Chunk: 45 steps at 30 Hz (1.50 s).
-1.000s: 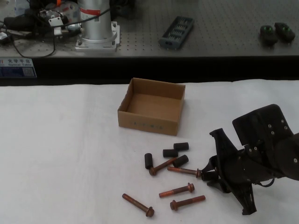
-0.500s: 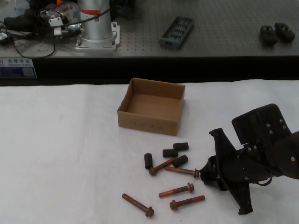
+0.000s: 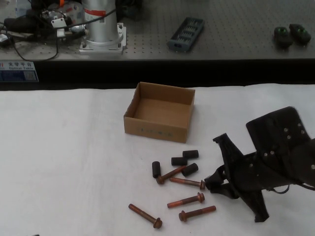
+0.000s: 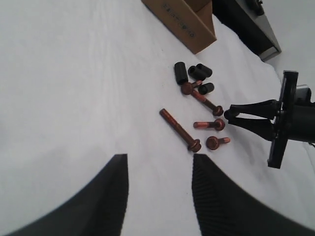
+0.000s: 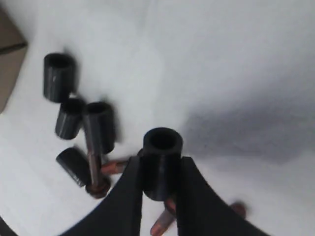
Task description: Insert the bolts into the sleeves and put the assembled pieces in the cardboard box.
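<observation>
High view: the cardboard box [image 3: 160,115] stands open-topped toward the back of the white surface [image 3: 64,162], its bare brown floor showing. In front of it lie four black sleeves [image 3: 179,161] and five copper-coloured bolts [image 3: 186,200], loose and close together. The right hand [image 3: 211,184] sits low just beside the bolts. Behind the surface, a grey perforated table [image 3: 236,19] carries a silver column [image 3: 101,24], cables [image 3: 29,24] and a black rack [image 3: 185,32].

Left wrist view: the left hand [image 4: 158,162] hangs over bare cloth with its fingers apart. The bolts and sleeves lie beyond it and the box farther off.

Right wrist view: the right hand is clamped on a fifth sleeve [image 5: 161,169], whose open bore faces the camera. Bolts show beneath it and the four loose sleeves lie nearby.
</observation>
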Available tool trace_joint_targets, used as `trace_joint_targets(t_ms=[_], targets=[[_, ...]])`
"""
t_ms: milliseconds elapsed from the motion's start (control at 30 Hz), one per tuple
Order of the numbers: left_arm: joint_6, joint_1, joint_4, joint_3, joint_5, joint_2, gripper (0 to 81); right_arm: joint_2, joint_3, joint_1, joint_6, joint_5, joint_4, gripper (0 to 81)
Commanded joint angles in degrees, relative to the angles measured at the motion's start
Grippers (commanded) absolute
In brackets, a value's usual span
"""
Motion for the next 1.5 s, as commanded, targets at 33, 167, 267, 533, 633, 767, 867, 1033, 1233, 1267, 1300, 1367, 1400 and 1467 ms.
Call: trace_joint_targets(t_ms=[33, 167, 267, 533, 633, 767, 867, 1033, 1233, 1267, 1300, 1367, 1400, 1467], targets=[[2.1, 0.3, -7.0, -0.6, 0.6, 0.0, 31.2, -6.6, -0.1, 0.1, -11.0, -1.7, 4.6, 1.9], [3.6, 0.3, -6.6, -0.6, 0.6, 0.0, 31.2, -13.9, -0.1, 0.1, -21.4, -3.0, 10.7, 1.9], [4.9, 0.3, -6.3, -1.5, 0.8, 0.0, 31.2, -19.3, -0.1, 0.1, -30.3, -4.2, 14.5, 1.9], [7.1, 0.3, -1.9, -3.3, 5.5, 2.3, 30.2, -31.0, -0.1, 0.1, -59.8, -8.3, 22.2, 1.9], [7.1, 0.3, -2.1, -4.1, 5.7, 6.3, 30.2, -34.2, -0.1, 0.1, -70.5, -8.0, 24.4, 1.9], [9.2, 0.1, -2.1, -5.9, 8.2, 13.1, 30.2, -36.8, -0.1, 0.1, -78.4, -8.1, 25.6, 1.9], [12.7, -0.5, -2.1, -8.7, 9.1, 19.8, 30.2, -37.9, -0.1, 0.1, -78.8, -8.1, 25.6, 1.9], [13.2, -3.1, -2.3, -15.8, 7.4, 32.9, 30.2, -38.0, -0.1, 0.1, -78.8, -8.1, 25.6, 1.9], [32.4, -10.4, -7.2, -26.2, 11.0, 49.9, 30.2, -38.0, -0.1, 0.1, -78.8, -8.1, 25.6, 1.9], [36.4, -11.5, -7.3, -27.7, 11.1, 52.2, 30.2, -38.0, -0.1, 0.1, -78.8, -8.1, 25.6, 1.9], [41.2, -12.7, -7.3, -29.5, 11.1, 55.0, 30.2, -38.0, -0.1, 0.1, -78.8, -8.1, 25.6, 1.9], [50.7, -14.6, -7.3, -32.6, 11.1, 59.8, 30.2, -38.0, -0.1, 0.1, -78.8, -8.1, 25.6, 1.9], [56.0, -15.7, -7.3, -34.2, 11.1, 62.1, 30.2, -38.0, -0.1, 0.1, -78.8, -8.1, 25.6, 1.9], [66.5, -17.5, -7.3, -37.1, 11.1, 66.1, 30.2, -38.0, -0.1, 0.1, -78.8, -8.1, 25.6, 1.9]])
